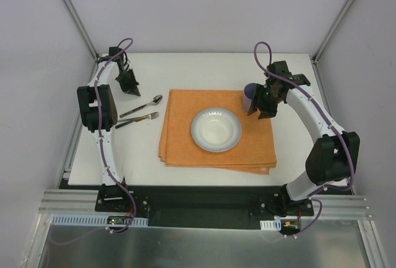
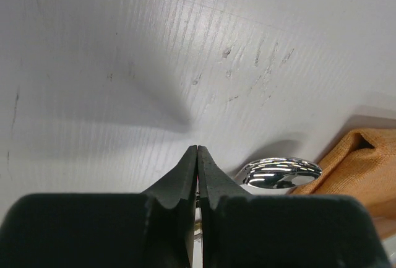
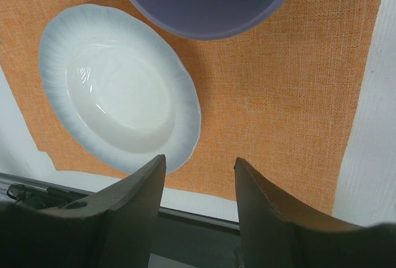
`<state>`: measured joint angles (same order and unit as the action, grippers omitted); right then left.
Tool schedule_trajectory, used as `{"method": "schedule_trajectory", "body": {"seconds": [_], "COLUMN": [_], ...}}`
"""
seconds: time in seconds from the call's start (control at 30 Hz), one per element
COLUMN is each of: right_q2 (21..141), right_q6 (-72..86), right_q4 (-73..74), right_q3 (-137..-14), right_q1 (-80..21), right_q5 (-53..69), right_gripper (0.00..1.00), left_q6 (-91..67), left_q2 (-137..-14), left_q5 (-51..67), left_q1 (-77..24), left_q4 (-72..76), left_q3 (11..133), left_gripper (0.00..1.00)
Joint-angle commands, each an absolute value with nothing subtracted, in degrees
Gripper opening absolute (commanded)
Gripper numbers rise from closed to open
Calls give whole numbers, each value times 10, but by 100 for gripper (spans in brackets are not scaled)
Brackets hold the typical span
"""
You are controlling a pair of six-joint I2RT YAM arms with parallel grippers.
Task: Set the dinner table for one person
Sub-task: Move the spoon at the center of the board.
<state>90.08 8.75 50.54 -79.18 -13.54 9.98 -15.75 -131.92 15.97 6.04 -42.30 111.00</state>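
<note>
The white dinner table (image 1: pixel 204 70) carries an orange placemat (image 1: pixel 185 138) with a white, blue-rimmed bowl (image 1: pixel 216 129) at its middle. A purple cup (image 1: pixel 250 98) stands on the mat's far right corner. My right gripper (image 1: pixel 265 108) is open and empty just right of the cup. In the right wrist view the cup (image 3: pixel 210 2) lies beyond the open gripper (image 3: pixel 199 163) and the bowl (image 3: pixel 117 88) is to the left. A spoon (image 1: pixel 148 104) and a fork (image 1: pixel 141 119) lie left of the mat. My left gripper (image 1: pixel 130 87) is shut and empty, just behind them.
In the left wrist view the shut gripper (image 2: pixel 197 147) hovers over bare table, with the spoon's bowl (image 2: pixel 278 173) and the placemat's corner (image 2: pixel 359 163) to the right. Grey walls and frame posts (image 1: pixel 74 14) surround the table.
</note>
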Motion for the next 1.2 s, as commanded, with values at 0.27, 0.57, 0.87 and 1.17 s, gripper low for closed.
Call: {"method": "schedule_trajectory", "body": {"seconds": [0.27,0.57,0.87,1.17], "right_q2": [909,912,904,897], "right_q6": [81,86,88,84], "right_q4": [526,517,507,505], "right_q3": [-824,-829,-811,-810], "right_q1": [-139,-141,-144,-145], "right_q5": [103,108,110,105], "right_gripper": [51,51,51,51], "left_q6": [-134,-155,-203,-214], "left_q2": [-1257,-1158,-1075,-1048], "left_q5": [131,127,112,127], "left_q1": [60,60,61,50], "left_q4": [-429,-431,-444,-457], "left_q3": [1037,873,802,850], "left_gripper": [0,0,0,9]}}
